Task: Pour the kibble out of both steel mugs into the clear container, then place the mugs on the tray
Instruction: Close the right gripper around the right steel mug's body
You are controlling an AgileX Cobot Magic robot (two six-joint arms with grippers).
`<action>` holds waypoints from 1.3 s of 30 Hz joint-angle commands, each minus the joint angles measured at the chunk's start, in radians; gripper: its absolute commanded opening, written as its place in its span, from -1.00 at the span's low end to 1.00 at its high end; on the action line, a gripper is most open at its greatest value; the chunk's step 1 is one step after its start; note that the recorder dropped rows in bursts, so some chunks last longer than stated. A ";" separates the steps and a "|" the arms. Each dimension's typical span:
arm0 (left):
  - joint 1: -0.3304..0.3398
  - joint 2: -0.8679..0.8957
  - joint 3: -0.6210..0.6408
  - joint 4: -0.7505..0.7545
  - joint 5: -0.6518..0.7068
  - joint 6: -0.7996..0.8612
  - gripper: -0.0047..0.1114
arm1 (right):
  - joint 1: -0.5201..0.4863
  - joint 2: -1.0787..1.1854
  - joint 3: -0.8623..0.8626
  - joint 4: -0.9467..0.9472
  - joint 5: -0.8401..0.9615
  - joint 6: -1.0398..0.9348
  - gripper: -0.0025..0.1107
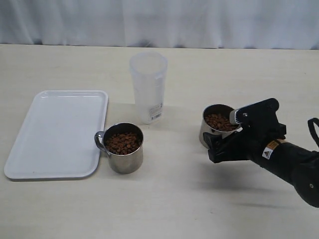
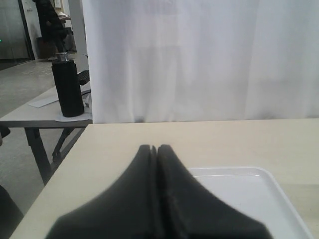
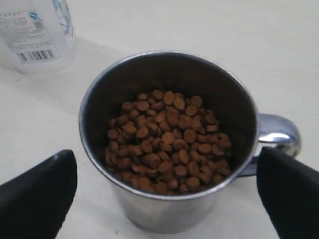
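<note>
1. Kibble [image 3: 167,139]: brown pellets fill the lower part of the right mug [image 1: 205,135], the steel mug on the right of the exterior view. A second load of pellets lies in the left mug [image 1: 125,160], reaching closer to its rim.

2. Both mugs stand upright on the bench [image 1: 174,199]. The right mug's handle [image 3: 280,137] sits just beside one finger [image 3: 291,196] of the right end effector [image 1: 224,134]. The left mug is just beside the tray [image 1: 55,132], its handle turned toward the tray's rim.

3. Clear container [image 1: 148,87]: upright, between the two mugs and farther back, apart from both. Its label [image 1: 156,112] sits low on the wall, facing the right mug.

4. Tray: flat on the bench at the left of the exterior view, nothing resting on it.

5. Right end effector: spread wide, one finger on each side of the right mug, level with its wall. The finger away from the handle shows a clear gap to the wall. Contact on the handle side cannot be confirmed. The mug rests on the bench, not lifted.

6. Left end effector [image 2: 155,149]: fingers pressed together, holding nothing, above the bench with a corner of the tray just beyond it.

7. Surroundings: a white curtain [image 1: 159,20] closes off the far edge of the bench. A black bottle [image 2: 67,87] stands on a separate side table [image 2: 35,117].
</note>
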 commanded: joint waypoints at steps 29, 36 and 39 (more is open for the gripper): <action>-0.002 -0.002 0.003 0.001 -0.007 -0.006 -0.92 | -0.248 0.213 -0.118 -0.568 -0.212 0.012 0.95; -0.002 -0.002 0.003 0.001 -0.007 -0.006 -0.92 | -0.267 0.275 -0.118 -0.569 -0.351 -0.018 0.95; -0.002 -0.002 0.003 0.001 -0.007 -0.006 -0.92 | -0.267 0.303 -0.118 -0.564 -0.414 -0.024 0.95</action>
